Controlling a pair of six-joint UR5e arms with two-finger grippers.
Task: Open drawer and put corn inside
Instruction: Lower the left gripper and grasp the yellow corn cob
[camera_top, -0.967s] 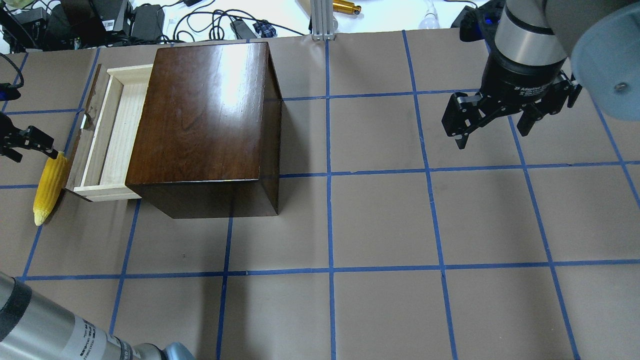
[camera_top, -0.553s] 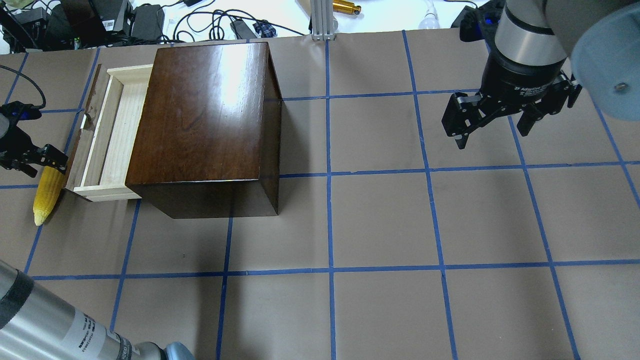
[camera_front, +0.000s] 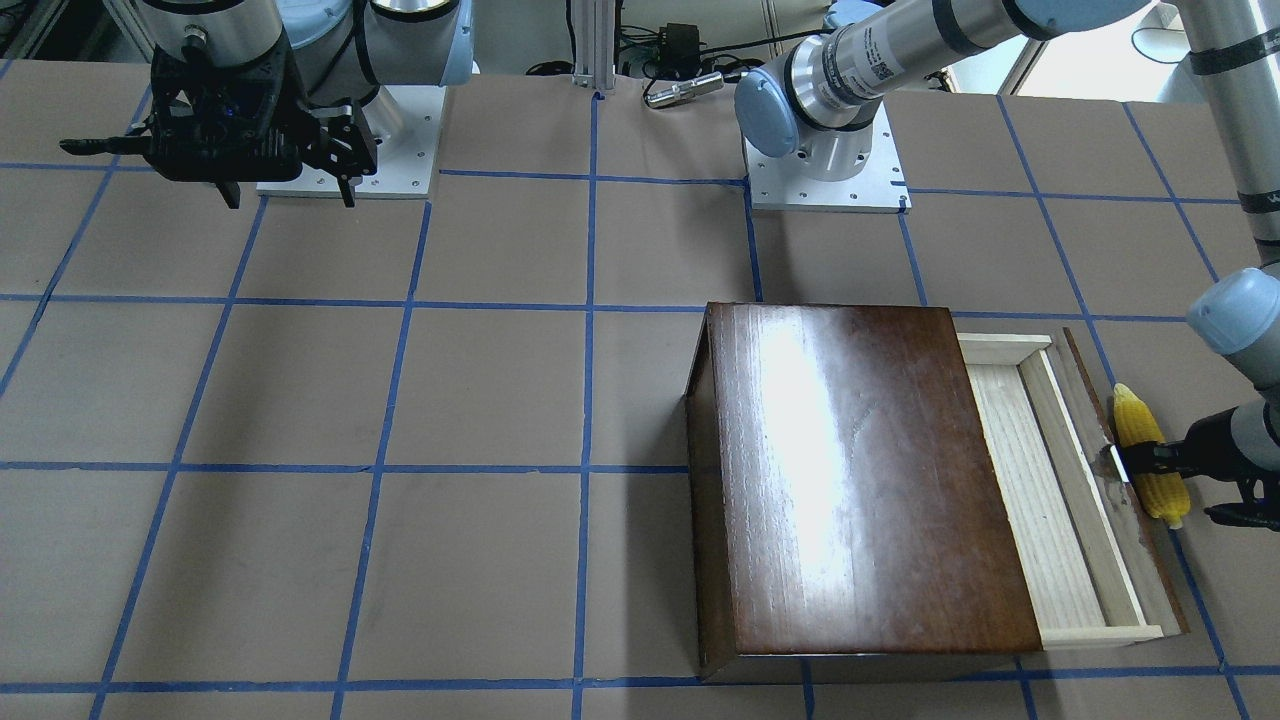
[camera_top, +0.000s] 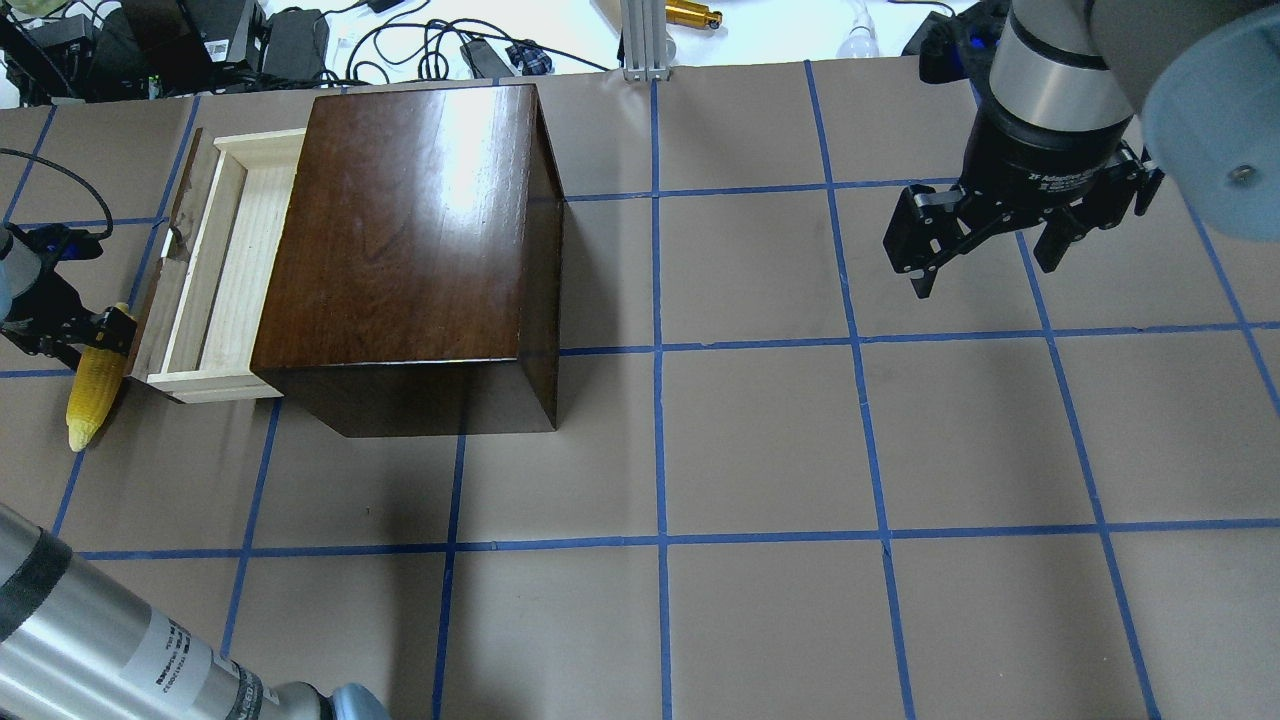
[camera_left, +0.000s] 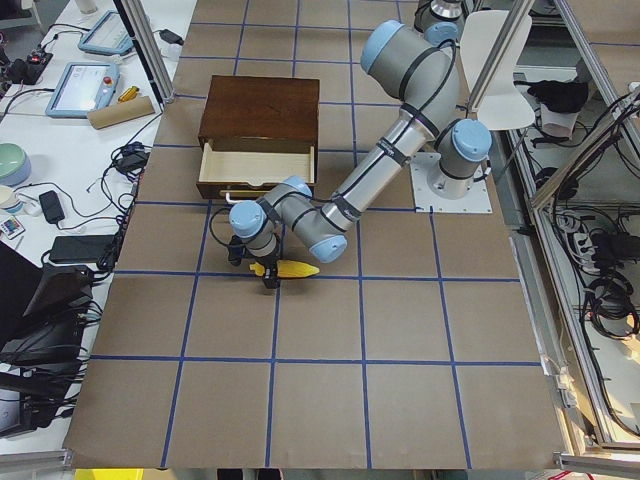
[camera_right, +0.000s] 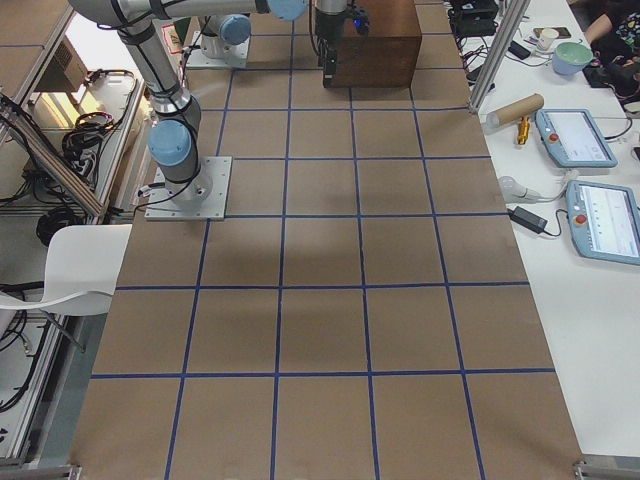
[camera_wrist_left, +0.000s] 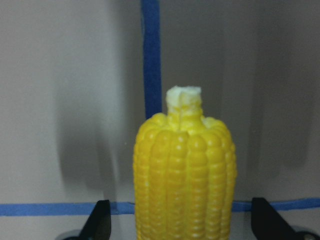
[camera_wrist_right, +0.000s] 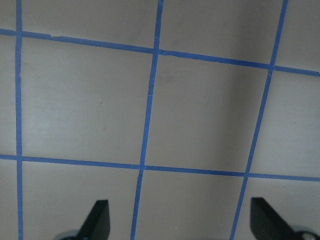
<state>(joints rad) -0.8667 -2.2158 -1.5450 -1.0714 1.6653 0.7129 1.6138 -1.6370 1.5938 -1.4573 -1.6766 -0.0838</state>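
Brown paper marked off by blue tape (camera_top: 660, 350) into squares covers the table (camera_top: 760, 440), and a glossy dark-brown box (camera_top: 410, 250) stands on it toward the robot's left. Its drawer (camera_top: 225, 270) is pulled out on the side facing away from the right arm, showing a pale wooden tray behind the dark front panel; the tray holds nothing that can be seen.

Just outside that front panel the corn (camera_top: 95, 385) lies flat on the paper, roughly parallel to the panel and close beside it, with its tapered tip pointing toward the robot. In the front-facing view the cob (camera_front: 1150, 460) sits next to the drawer's small metal pull (camera_front: 1115, 460).

The left gripper (camera_top: 85, 330) is down at the cob's thick stub end. Its wrist camera looks along the corn (camera_wrist_left: 184, 175) from that end: the pale stub points up in the view, and the two dark fingertips (camera_wrist_left: 100, 220) stand apart on either side of the cob with clear gaps to it, so the fingers are spread around the corn and not squeezing it. From the table's left end, the near arm bends low with the gripper (camera_left: 265, 272) over the yellow cob (camera_left: 290, 268), which rests on the table in front of the drawer (camera_left: 258, 165).

The right gripper (camera_top: 985, 255) hangs well apart from the box, over bare paper on the robot's right, fingers spread wide and holding nothing. Its own camera sees only paper and tape lines between the two fingertips (camera_wrist_right: 97, 217).
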